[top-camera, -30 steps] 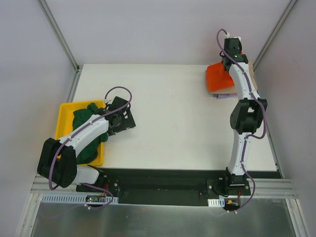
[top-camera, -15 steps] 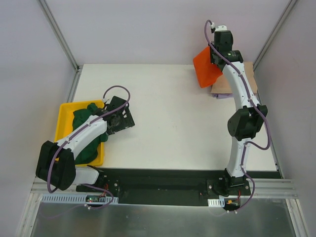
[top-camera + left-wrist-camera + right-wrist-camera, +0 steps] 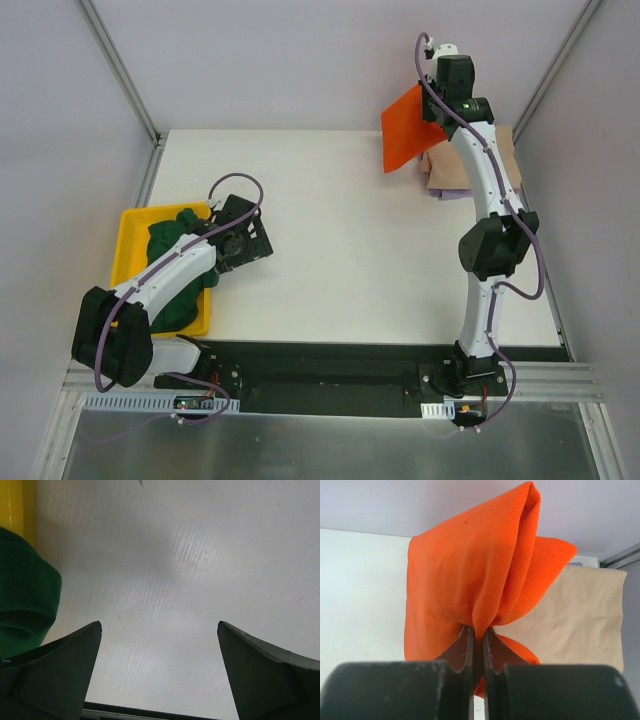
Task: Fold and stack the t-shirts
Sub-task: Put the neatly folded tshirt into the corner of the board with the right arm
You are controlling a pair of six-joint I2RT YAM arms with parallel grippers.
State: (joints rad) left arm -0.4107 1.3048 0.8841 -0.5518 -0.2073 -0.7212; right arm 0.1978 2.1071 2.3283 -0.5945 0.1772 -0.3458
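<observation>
My right gripper point(image 3: 478, 628) is shut on a fold of the bright orange-red t-shirt point(image 3: 470, 570), which hangs lifted at the table's far right corner point(image 3: 405, 135). Under it lies the tan t-shirt point(image 3: 580, 620) point(image 3: 455, 170), with a strip of pale purple t-shirt point(image 3: 440, 194) showing at its near edge. The dark green t-shirt point(image 3: 172, 265) is bunched in the yellow tray point(image 3: 128, 240) at the left. Just right of that tray my left gripper point(image 3: 250, 240) hovers open over bare table, its fingers point(image 3: 55, 670) wide apart and the green cloth point(image 3: 25, 600) to its left.
White table point(image 3: 350, 260) between grey walls, with a black strip and metal rail along the near edge. The right arm reaches up along the right side of the table.
The right gripper has lifted the orange-red t-shirt off the tan one and carried it up and left. The left arm has barely moved.
</observation>
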